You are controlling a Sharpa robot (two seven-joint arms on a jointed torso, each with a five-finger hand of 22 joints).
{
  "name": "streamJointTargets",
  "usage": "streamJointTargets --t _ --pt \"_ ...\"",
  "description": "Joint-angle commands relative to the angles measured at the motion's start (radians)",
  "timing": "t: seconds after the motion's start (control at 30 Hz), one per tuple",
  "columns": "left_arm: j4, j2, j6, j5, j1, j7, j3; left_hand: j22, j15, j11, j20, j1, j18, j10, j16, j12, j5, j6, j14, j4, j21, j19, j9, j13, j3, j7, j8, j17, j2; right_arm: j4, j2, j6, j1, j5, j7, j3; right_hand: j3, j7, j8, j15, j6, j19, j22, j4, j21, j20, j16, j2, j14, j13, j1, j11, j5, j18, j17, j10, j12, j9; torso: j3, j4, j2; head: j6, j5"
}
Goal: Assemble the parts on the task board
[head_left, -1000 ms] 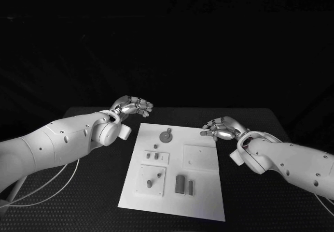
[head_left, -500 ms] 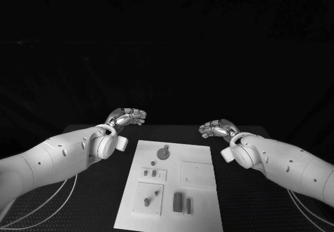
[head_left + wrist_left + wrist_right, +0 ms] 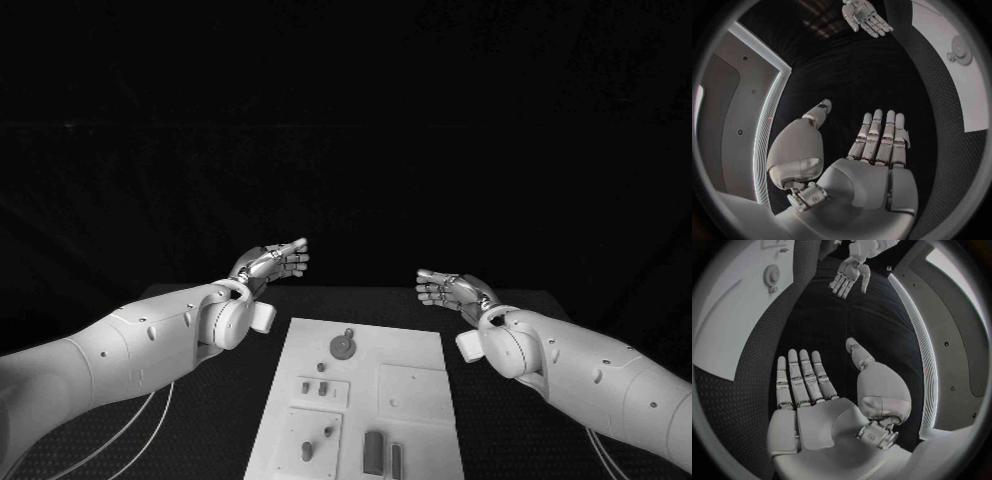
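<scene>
Black worktop [image 3: 216, 400], dotted mesh-like surface, spanning scene beneath white plate. Pale cables [image 3: 123, 425] trailing across its left part toward near edge. Dark backdrop behind far edge.

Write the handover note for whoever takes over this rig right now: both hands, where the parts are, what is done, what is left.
Left hand: open, fingers straight, holding nothing, raised past the far left corner of the task board.
Right hand: open, holding nothing, past the far right corner.
Parts: a round part lies near the board's far end; small parts sit mid-board on the left; two bars lie flat at the near end.
Done: no part is held by either hand.
Left: the assembly; which parts are already seated cannot be told.
</scene>
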Motion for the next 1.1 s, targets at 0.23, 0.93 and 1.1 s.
streamJointTargets --t 0.23,0.93,1.1 --pt "0.072 -0.019 -0.073 0.006 -0.020 0.016 0.013 -1.218 -0.165 -0.106 -0.090 -0.769 -0.007 -0.810 -0.228 -0.061 -0.051 -0.599 -0.605 -0.012 -0.310 -0.416 -0.472 -0.094 -0.478 -0.098 -0.209 -0.483 0.220 0.073 -0.028 -0.066 0.000 0.027 0.030 -0.008 -0.351 -0.105 -0.230 -0.159 -0.652 -0.384 -0.842 0.234 -0.168 -0.227 -0.204 0.051 -0.655 -0.105 -0.715 -0.128 -0.140 -0.145 -0.442 -0.766 -0.121 -0.432 0.0103 0.0167 -0.036 -0.017 -0.026" --pt "0.577 -0.156 -0.576 0.058 -0.157 0.133 0.105 -1.218 -0.165 -0.106 -0.090 -0.769 -0.007 -0.810 -0.228 -0.061 -0.051 -0.599 -0.605 -0.012 -0.310 -0.416 -0.472 -0.094 -0.478 -0.098 -0.209 -0.483 0.220 0.636 -0.246 -0.571 -0.006 0.284 0.270 -0.068 -0.351 -0.105 -0.230 -0.159 -0.652 -0.384 -0.842 0.234 -0.168 -0.227 -0.204 0.051 -0.655 -0.105 -0.715 -0.128 -0.140 -0.145 -0.442 -0.766 -0.121 -0.432 0.0229 0.0359 -0.078 -0.033 -0.055" --pt "0.589 -0.159 -0.588 0.060 -0.160 0.135 0.107 -1.218 -0.165 -0.106 -0.090 -0.769 -0.007 -0.810 -0.228 -0.061 -0.051 -0.599 -0.605 -0.012 -0.310 -0.416 -0.472 -0.094 -0.478 -0.098 -0.209 -0.483 0.220 0.673 -0.261 -0.604 -0.007 0.301 0.286 -0.072 -0.351 -0.105 -0.230 -0.159 -0.652 -0.384 -0.842 0.234 -0.168 -0.227 -0.204 0.051 -0.655 -0.105 -0.715 -0.128 -0.140 -0.145 -0.442 -0.766 -0.121 -0.432 0.0229 0.0359 -0.078 -0.033 -0.055"
